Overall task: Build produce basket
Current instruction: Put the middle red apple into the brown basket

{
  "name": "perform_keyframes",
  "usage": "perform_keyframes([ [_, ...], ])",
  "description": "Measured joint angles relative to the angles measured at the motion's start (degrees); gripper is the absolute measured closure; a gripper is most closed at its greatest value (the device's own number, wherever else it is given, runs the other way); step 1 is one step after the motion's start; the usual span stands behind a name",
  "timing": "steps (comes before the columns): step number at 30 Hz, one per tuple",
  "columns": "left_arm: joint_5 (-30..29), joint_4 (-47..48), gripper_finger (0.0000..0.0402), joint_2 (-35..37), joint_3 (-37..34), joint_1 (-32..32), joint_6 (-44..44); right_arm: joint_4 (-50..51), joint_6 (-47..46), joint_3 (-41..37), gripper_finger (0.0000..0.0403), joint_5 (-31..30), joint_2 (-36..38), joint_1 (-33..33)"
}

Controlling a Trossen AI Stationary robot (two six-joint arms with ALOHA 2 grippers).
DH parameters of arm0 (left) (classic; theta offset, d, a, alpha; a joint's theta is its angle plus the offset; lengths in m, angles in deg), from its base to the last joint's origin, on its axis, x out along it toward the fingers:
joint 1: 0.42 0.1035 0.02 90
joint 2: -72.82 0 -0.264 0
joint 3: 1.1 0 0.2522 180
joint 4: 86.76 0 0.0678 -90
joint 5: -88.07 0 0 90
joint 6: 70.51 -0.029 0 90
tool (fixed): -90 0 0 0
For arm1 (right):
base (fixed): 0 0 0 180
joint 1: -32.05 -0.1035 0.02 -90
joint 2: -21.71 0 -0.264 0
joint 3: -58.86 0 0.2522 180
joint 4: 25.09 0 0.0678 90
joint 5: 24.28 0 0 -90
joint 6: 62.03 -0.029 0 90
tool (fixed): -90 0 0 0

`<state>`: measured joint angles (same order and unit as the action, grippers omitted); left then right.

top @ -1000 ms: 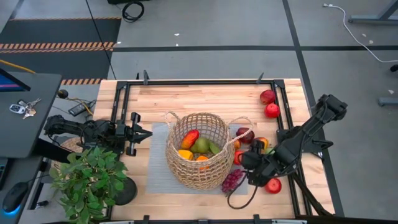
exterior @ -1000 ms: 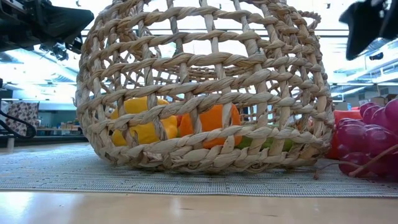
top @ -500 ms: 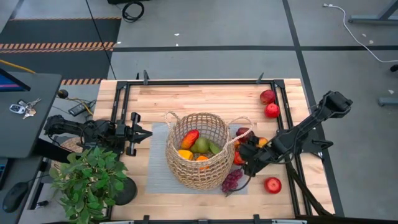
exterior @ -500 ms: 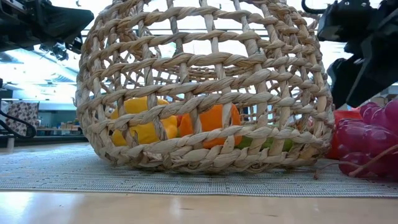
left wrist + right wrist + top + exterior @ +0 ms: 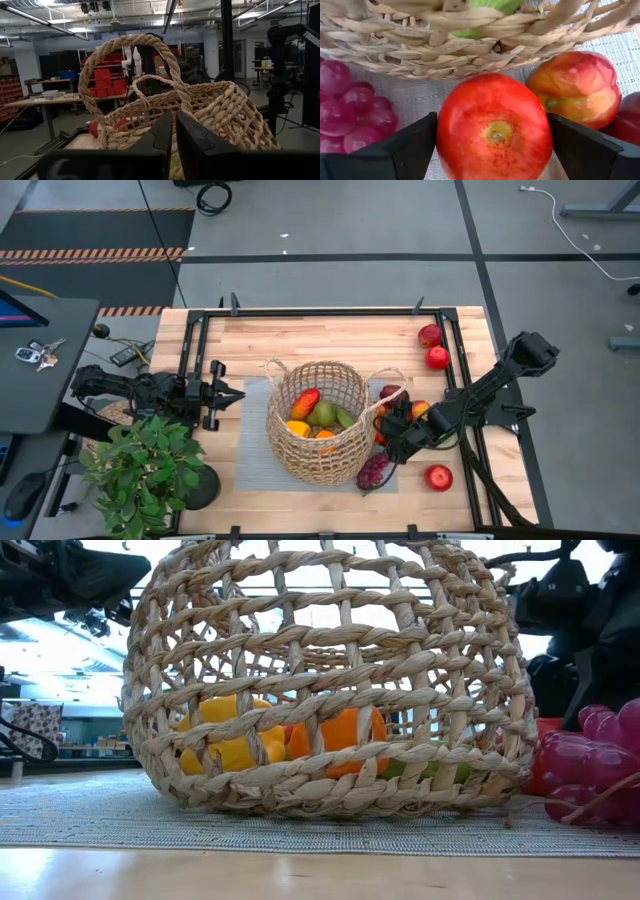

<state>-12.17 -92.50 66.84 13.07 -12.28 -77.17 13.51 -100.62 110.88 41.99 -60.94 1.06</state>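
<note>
The round wicker basket stands on a grey mat and holds several toy fruits. My right gripper is open at the basket's right side. Its fingers stand on either side of a red apple that sits on the mat. Purple grapes lie just nearer, and a red-yellow fruit lies beside the apple. My left gripper is shut and empty, level, just left of the basket's left handle. My right gripper's two fingers come steeply down, tilted in from the table's right, one at each side of the red apple. They are close against its sides, but I cannot tell whether they touch it. The apple rests on the mat.
Two red apples lie at the far right of the table and one at the near right. A dark red fruit lies by the basket's right handle. A potted green plant stands at the near left corner.
My right gripper has come down around the red apple beside the basket. The produce and the basket have not moved.
</note>
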Motion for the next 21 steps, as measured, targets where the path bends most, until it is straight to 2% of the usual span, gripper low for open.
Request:
perform_keyframes([
  [10, 0.0, 0.0, 0.0366, 0.0, 0.0, 0.0, 0.0, 2.8, -0.2, 0.4, 0.0073, 2.6, 2.5, 0.1],
  [13, 0.0, 0.0, 0.0367, 0.0, 0.0, 0.0, 0.0, 6.1, -0.7, 3.3, 0.0075, 4.2, 3.9, 0.0],
  [18, 0.0, 0.0, 0.0373, 0.0, 0.0, 0.0, 0.0, 17.9, -5.0, 10.0, 0.0075, 5.5, 6.3, 0.1],
  [21, 0.0, 0.0, 0.0372, 0.0, 0.0, 0.0, 0.0, 20.5, -6.8, 13.8, 0.0075, 11.1, 7.7, 0.1],
])
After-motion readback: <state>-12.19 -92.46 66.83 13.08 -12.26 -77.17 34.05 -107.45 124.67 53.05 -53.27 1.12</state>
